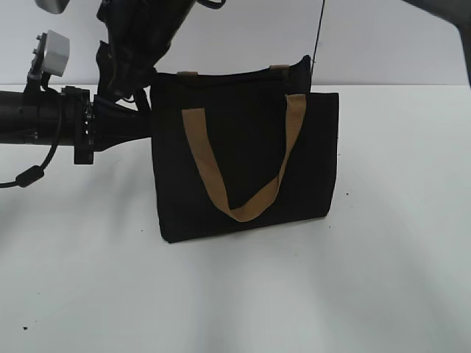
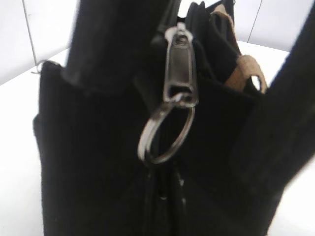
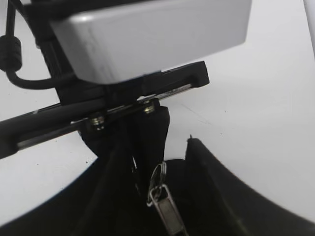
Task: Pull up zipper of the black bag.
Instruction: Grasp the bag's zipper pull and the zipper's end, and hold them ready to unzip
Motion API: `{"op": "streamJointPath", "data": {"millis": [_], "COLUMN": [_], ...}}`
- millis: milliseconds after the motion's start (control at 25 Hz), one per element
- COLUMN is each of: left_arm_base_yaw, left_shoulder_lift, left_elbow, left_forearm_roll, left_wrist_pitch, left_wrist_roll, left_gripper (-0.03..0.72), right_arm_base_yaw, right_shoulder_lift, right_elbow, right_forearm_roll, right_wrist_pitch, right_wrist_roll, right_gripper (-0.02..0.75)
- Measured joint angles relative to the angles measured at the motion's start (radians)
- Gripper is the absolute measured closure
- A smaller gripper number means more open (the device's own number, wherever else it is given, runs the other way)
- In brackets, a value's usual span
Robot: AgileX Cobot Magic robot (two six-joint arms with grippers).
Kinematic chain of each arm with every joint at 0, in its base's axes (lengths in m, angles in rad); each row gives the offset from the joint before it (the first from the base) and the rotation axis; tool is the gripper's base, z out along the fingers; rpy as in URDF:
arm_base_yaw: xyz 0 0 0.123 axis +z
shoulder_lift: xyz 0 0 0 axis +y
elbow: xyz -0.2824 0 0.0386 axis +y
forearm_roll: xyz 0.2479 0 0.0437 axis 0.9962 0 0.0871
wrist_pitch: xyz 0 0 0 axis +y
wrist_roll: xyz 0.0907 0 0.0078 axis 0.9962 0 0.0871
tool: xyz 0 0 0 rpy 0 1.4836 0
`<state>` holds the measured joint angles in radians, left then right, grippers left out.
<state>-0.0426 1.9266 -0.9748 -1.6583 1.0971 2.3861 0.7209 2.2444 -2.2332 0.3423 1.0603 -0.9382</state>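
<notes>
The black bag [image 1: 243, 162] stands upright on the white table, its tan strap handle [image 1: 243, 209] hanging down the front. The zipper [image 1: 228, 73] runs along its top edge. The silvery pull and ring [image 2: 173, 93] hang at the bag's left end and also show in the right wrist view [image 3: 165, 199]. My left gripper [image 1: 146, 118] reaches in level from the left and looks shut on the bag's left end [image 3: 147, 142]. My right gripper [image 1: 126, 77] has come across from above to the same corner. Its dark fingers stand apart on either side of the pull without holding it.
The left arm's white wrist camera [image 1: 53, 51] and a looped cable [image 1: 29, 176] sit at the far left. The white table [image 1: 309, 294] stretches in front and to the right of the bag. A thin dark cable [image 1: 318, 37] hangs behind the bag.
</notes>
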Motion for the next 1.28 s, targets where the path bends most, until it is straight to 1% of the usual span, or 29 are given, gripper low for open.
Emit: {"op": "streamJointPath", "data": {"millis": [80,240,400,480,560,760,1000,1200,1280], "left_arm_base_yaw": [0.000,0.000,0.002,0.011,0.026,0.060,0.055,0.050,0.050], "left_shoulder_lift": [0.000,-0.002,-0.002,-0.002,-0.002,-0.002,-0.002,-0.005,-0.005], "left_elbow": [0.000,0.000,0.000,0.000,0.000,0.000,0.000,-0.001,-0.001], "left_forearm_roll": [0.000,0.001,0.001,0.000,-0.004,-0.013,-0.007,0.013,0.031], "left_wrist_pitch": [0.000,0.000,0.016,0.031,0.040,0.047,0.044,0.023,0.002], "left_wrist_roll": [0.000,0.000,-0.001,-0.001,-0.001,-0.005,-0.006,-0.042,-0.048], "left_gripper": [0.654,0.654,0.654,0.654,0.654,0.654,0.654,0.655,0.655], "right_arm_base_yaw": [0.000,0.000,0.000,0.000,0.000,0.000,0.000,0.000,-0.001], "right_shoulder_lift": [0.002,0.006,0.007,0.007,0.007,0.007,0.003,-0.025,-0.032], "right_elbow": [0.000,0.000,0.000,0.000,0.000,0.000,0.000,-0.002,-0.003], "right_forearm_roll": [-0.002,-0.014,-0.037,-0.054,-0.066,-0.068,-0.047,-0.043,-0.039], "right_wrist_pitch": [0.000,0.000,0.001,0.001,0.001,0.001,0.000,-0.010,-0.010], "right_wrist_roll": [0.000,-0.001,-0.001,-0.001,-0.001,0.012,0.075,0.123,0.140], "right_gripper": [0.428,0.506,0.558,0.610,0.684,0.687,0.687,0.688,0.731]}}
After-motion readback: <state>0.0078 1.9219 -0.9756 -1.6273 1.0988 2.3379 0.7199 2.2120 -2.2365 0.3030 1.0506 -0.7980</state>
